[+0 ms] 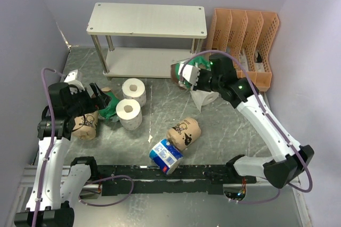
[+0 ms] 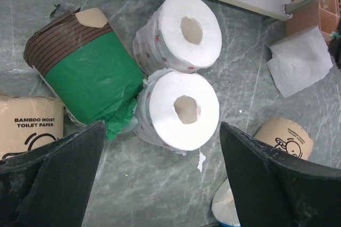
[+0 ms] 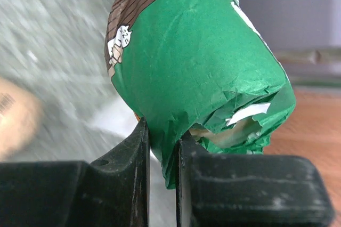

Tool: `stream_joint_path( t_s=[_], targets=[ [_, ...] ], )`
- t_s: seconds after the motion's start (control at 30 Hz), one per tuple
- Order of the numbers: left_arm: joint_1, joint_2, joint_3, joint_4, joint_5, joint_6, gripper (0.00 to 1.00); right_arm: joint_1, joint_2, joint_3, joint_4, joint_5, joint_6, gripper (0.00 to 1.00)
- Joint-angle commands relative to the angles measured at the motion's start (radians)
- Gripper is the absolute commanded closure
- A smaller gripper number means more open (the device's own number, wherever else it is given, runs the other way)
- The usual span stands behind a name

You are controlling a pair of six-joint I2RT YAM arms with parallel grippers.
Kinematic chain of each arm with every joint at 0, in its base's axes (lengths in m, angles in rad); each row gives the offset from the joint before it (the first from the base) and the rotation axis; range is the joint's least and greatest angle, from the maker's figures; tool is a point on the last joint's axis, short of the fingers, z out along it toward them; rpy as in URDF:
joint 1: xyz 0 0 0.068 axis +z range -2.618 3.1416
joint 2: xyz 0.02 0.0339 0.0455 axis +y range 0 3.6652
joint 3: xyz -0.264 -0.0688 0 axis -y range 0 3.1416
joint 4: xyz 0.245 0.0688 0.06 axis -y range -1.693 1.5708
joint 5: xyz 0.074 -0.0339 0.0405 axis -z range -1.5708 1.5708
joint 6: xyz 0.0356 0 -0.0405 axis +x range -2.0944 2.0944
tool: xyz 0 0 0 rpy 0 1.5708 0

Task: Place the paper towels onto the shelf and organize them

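Note:
My right gripper is shut on the torn wrapper of a green-wrapped paper towel roll, which hangs in the air at the front of the shelf's lower board, by its right end. My left gripper is open above two bare white rolls, holding nothing. Another green-wrapped roll and a tan roll lie to their left. A second tan roll and a blue-and-white roll lie mid-table. Both shelf boards are bare.
An orange slotted organizer stands at the back right, close behind the right arm. A white roll with some of its paper unwound lies under the right gripper. Purple walls close in both sides.

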Motion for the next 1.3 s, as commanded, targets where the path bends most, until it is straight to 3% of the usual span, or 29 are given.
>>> stream_joint_path(
  t_s=[0.0, 0.2, 0.43, 0.63, 0.9, 1.27],
  targets=[
    [0.012, 0.0, -0.004, 0.033, 0.031, 0.014, 0.0, -0.003, -0.041, 0.001, -0.15, 0.369, -0.367, 1.0],
    [0.013, -0.016, -0.005, 0.032, 0.029, 0.012, 0.0, -0.026, -0.021, 0.267, -0.444, 0.344, -0.637, 1.0],
    [0.015, -0.024, -0.004, 0.032, 0.033, 0.014, 0.0, -0.026, 0.163, 0.734, -0.679, 0.421, -0.847, 1.0],
    [0.017, -0.024, -0.003, 0.032, 0.036, 0.015, 0.01, -0.06, 0.263, 0.922, -0.681, 0.51, -1.036, 1.0],
    [0.018, -0.027, -0.003, 0.031, 0.045, 0.015, 0.01, -0.06, 0.465, 1.165, -0.653, 0.489, -1.09, 1.0],
    [0.019, -0.034, -0.001, 0.03, 0.041, 0.015, 0.0, -0.057, 0.475, 1.172, -0.426, 0.362, -1.209, 1.0]
  ],
)
